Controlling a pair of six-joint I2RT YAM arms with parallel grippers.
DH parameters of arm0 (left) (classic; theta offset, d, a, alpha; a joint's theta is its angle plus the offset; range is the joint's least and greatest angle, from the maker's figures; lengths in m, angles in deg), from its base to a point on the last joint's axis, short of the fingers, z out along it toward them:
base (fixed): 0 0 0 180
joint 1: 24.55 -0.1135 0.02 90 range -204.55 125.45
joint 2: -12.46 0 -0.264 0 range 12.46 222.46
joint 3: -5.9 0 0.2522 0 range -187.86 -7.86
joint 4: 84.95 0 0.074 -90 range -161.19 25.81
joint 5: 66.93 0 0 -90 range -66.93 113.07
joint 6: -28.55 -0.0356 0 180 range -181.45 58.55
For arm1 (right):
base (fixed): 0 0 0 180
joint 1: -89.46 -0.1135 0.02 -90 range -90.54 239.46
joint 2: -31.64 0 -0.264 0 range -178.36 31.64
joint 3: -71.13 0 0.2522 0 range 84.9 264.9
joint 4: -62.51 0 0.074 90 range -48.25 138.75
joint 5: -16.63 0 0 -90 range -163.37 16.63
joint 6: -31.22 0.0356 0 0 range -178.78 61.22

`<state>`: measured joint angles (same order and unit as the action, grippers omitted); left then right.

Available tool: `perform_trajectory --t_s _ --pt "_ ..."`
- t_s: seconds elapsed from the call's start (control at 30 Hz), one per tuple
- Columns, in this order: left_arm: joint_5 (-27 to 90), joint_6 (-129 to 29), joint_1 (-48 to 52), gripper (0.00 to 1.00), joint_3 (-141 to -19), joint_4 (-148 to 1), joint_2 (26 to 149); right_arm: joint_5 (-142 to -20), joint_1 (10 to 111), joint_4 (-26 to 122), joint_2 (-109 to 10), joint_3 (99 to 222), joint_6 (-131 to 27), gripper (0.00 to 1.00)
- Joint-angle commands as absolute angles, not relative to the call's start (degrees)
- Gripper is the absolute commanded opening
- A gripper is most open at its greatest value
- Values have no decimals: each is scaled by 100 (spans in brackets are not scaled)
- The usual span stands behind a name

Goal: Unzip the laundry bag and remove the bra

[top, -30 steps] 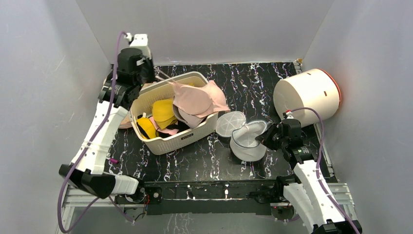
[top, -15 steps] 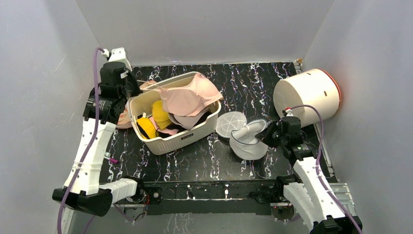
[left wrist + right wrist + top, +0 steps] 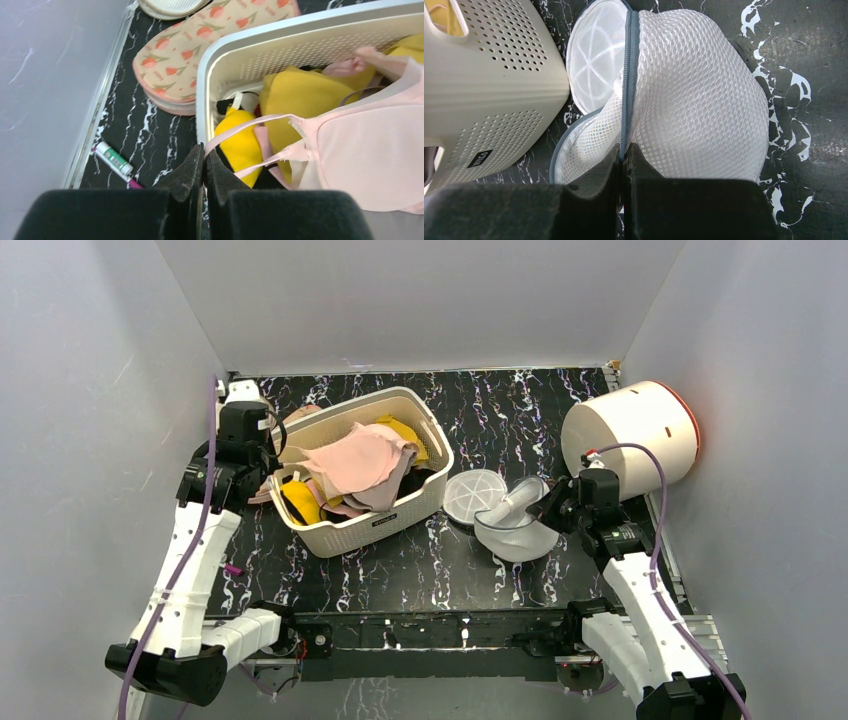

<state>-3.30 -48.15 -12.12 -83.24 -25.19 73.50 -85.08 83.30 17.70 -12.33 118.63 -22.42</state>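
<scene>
Mesh of whitish, see-through weave forms the laundry bag (image 3: 515,528), a slumped drum on the table (image 3: 420,570) right of the basket (image 3: 370,525), its grey zip undone and its round lid (image 3: 473,493) flopped toward the basket. The right tool (image 3: 623,152) is clenched on the zip edge. The bra (image 3: 355,462), pale pink, lies inside the basket, 1 strap pinched in the left tool (image 3: 204,155) by the basket's left wall. 1 second ago it hung higher over the basket's far-right rim, with the left tool at the basket's far-left corner.
</scene>
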Motion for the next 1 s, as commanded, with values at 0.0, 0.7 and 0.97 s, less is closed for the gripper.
perform_trajectory --t_s 0.0,0.7,0.97 --pt "-926 -4750 -1259 0 -8304 -2066 7132 -8409 8322 2152 -1285 12164 -2375 0" --pt "235 -4709 -1262 44 -7834 -2629 7009 -7383 8322 1916 -1564 12884 -2990 29" --pt "1072 -4585 -1261 98 -8274 -3631 6623 -8100 8322 1452 -1716 14054 -3958 56"
